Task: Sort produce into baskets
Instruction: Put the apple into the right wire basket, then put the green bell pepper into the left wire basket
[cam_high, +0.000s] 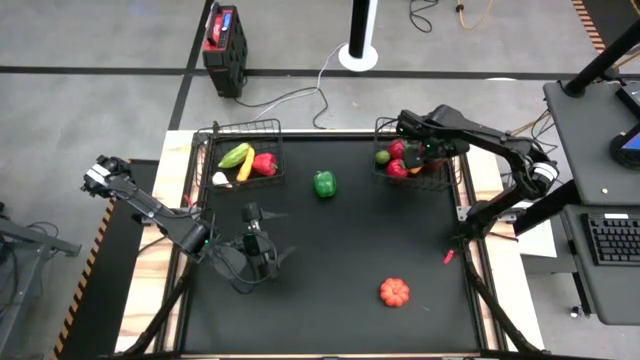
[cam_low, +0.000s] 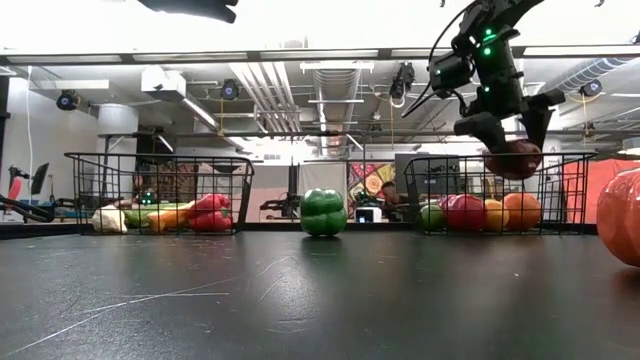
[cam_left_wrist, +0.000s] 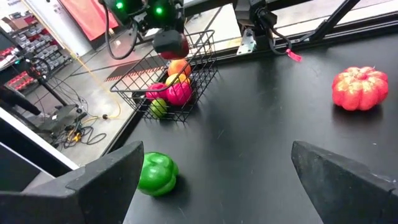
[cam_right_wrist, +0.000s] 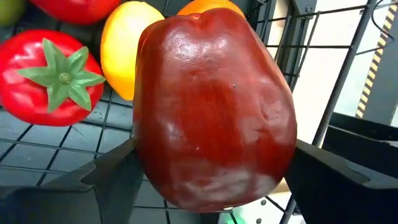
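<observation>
Right gripper (cam_right_wrist: 211, 180) clamped around a glossy dark-red apple (cam_right_wrist: 214, 106) above the right dark wire-mesh basket (cam_low: 560, 165), fingertips hidden behind it. Left gripper (cam_left_wrist: 214, 180) spread wide, empty, over the black table (cam_high: 330, 270).

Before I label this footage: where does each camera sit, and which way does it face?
High view: above the table, looking straight down; both arms, left gripper open, two baskets.
Low view: at tabletop height, looking level across to the room; right gripper holding a dark red apple over the right basket.
Left wrist view: looks past its own fingers at the green pepper and orange pumpkin.
Right wrist view: faces the held apple, basket below.
Shared: high and left wrist views both show pepper and pumpkin.
</observation>
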